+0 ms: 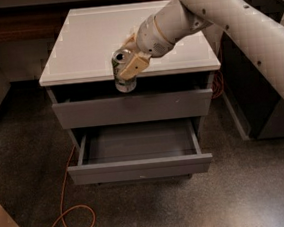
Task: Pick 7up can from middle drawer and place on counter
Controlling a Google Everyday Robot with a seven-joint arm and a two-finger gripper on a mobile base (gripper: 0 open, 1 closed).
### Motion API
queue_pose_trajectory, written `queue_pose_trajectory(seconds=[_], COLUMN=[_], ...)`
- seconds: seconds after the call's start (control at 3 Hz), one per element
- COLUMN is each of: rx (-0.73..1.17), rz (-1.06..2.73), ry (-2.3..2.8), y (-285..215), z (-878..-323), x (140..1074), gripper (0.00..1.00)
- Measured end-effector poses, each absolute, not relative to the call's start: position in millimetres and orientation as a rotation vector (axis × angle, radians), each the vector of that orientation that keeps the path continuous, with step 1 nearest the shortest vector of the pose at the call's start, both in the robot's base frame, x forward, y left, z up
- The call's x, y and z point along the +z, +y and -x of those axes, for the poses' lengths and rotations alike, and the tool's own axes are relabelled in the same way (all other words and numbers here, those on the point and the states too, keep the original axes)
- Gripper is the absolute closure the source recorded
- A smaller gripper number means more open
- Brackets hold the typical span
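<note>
Presently held: you have the 7up can (pixel 124 84) clamped in the gripper (pixel 126 69). One tan finger (pixel 133 66) lies across the side of the can that faces the camera; the other finger is hidden behind the can.
Gripper position: at the front edge of the counter (pixel 90 40), left of its centre, on the end of the single arm (pixel 232 6) that reaches in from the right.
Can position: in the air, well above the middle drawer (pixel 140 168), which stands pulled out below a shut grey drawer front (pixel 131 109).
Can axis: close to upright, with the shiny lid on top and open to the camera.
Deciding relation: the counter lies beyond the can, away from the camera. The can's lid shows against the white slab, while its base shows against the dark gap beneath the slab's thin edge.
Step in hand: by your judgement, the carry; the pick looks done and the placing is not yet done.
Next move calls for: probably a little more height, then travel back over the slab before you lower and let go.
Risk: the base may catch the front edge if you move inward too low.
Floor: an orange cable (pixel 66 213) loops at lower left, well apart from the work.
</note>
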State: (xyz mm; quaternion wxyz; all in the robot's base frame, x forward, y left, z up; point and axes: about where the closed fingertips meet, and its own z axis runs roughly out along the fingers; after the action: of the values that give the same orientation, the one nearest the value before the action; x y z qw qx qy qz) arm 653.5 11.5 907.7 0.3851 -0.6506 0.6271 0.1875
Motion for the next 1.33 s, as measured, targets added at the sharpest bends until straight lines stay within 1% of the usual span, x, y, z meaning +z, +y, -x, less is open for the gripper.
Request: queue_pose_trajectory(seconds=[0.67,1.33], rx=[0.54,0.636], rz=[1.623,1.567], ry=[1.58,1.649], y=[27,31], z=[-701,-739], x=[948,943], gripper=[1.0,1.0])
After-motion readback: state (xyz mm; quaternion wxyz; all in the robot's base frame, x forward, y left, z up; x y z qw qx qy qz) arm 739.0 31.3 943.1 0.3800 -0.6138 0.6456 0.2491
